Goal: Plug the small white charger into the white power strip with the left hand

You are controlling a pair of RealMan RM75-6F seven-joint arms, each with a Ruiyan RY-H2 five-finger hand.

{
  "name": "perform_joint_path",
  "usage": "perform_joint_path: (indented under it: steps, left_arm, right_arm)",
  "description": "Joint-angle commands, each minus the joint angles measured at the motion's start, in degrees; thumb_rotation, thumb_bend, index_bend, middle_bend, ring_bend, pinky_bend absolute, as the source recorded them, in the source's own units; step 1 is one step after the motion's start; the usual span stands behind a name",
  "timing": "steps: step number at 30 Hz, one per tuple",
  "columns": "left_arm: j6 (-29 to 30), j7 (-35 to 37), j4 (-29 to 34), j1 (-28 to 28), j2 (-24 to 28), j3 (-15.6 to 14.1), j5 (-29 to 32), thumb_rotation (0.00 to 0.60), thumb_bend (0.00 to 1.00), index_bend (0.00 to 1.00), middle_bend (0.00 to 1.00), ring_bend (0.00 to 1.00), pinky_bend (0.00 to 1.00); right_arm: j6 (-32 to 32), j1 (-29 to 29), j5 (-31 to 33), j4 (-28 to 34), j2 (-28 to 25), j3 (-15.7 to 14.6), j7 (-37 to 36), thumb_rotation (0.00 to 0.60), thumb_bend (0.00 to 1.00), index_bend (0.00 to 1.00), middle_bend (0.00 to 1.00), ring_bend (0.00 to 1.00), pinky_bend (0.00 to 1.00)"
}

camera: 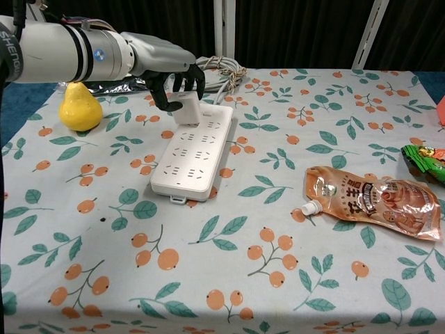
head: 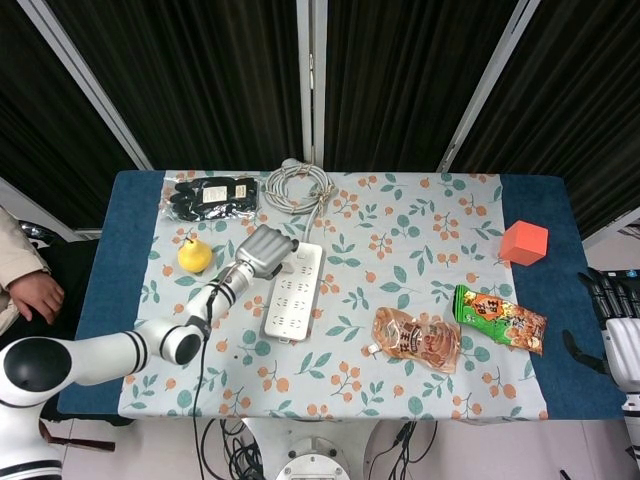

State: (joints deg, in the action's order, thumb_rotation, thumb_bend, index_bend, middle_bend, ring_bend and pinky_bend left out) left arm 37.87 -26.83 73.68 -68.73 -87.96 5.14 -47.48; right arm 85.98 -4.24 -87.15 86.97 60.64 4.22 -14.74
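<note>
A: Where is the charger (camera: 188, 109), and what holds it?

B: It sits at the far end of the strip (camera: 194, 151), touching the strip's top face. The left hand (camera: 174, 82) holds it, fingers (camera: 157, 98) clamped on its sides from above. Whether the pins are fully seated cannot be told from either view.

A: And the right hand (head: 617, 322)?

B: It rests at the right edge of the head view, well apart from the work. Only dark fingers beside a white casing show; whether they are apart or together cannot be told.

A: How should the charger handle?

B: Judged by its look, it is a small, rigid, light plastic block with smooth sides, so it may slip or twist. A hold on two opposite side faces, low enough to keep it upright, suits a straight push down. The strip itself looks light and could slide or tip on the cloth (camera: 278, 229) under an off-centre push.

A: What of the surface and room?

B: The worktop carries a floral cloth over blue. A pear (camera: 80, 106) lies left of the strip, a coiled cable (head: 297, 185) behind it, a pouch (camera: 372, 200) to the right. Dark curtains hang behind the worktop.
</note>
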Motion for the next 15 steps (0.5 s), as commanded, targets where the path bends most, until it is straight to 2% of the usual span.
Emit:
perform_joint_path:
  steps: [1,5,8,11,15]
  left_arm:
    - [1.6,0.6,2.1,0.7,1.4,0.5,-0.6,0.6,0.45,0.28,0.35,0.32,0.47]
    - [5.7,5.4,6.7,3.6,3.8,2.9,-2.5,0.6,0.45,0.28,0.35,0.32,0.46]
    - [9.0,17.1,9.0,7.6,3.3,7.5,-4.1,0.6,0.45,0.33,0.38,0.34,0.48]
    - [10.3,32.6,8.4,11.6,0.7,12.6,-5.3,0.6,0.47,0.45,0.49,0.45,0.55]
    - [9.0,46.5,5.9,14.2,-2.5,17.0,-5.5,0.6,0.49,0.65,0.68,0.6,0.65]
  right_arm:
    - [0.1,0.0,0.0,0.1,-0.1,0.0,0.0,0.6,0.3,0.0,0.0,0.0,0.0]
    - [0.1,0.0,-0.1,0.0,-0.1,0.0,-0.1,0.6,0.3,0.0,0.0,0.0,0.0]
    - [0.0,-0.1,-0.3,-0.1,0.0,0.0,-0.3,0.6,0.3,0.0,0.0,0.0,0.0]
    - [-0.1,-0.3,-0.6,-0.2,0.1,-0.1,-0.3,0.6,0.3,0.0,0.0,0.0,0.0]
    - [0.2,-0.3,-0.8,0.1,-0.1,0.0,0.0,0.6,0.3,0.0,0.0,0.0,0.0]
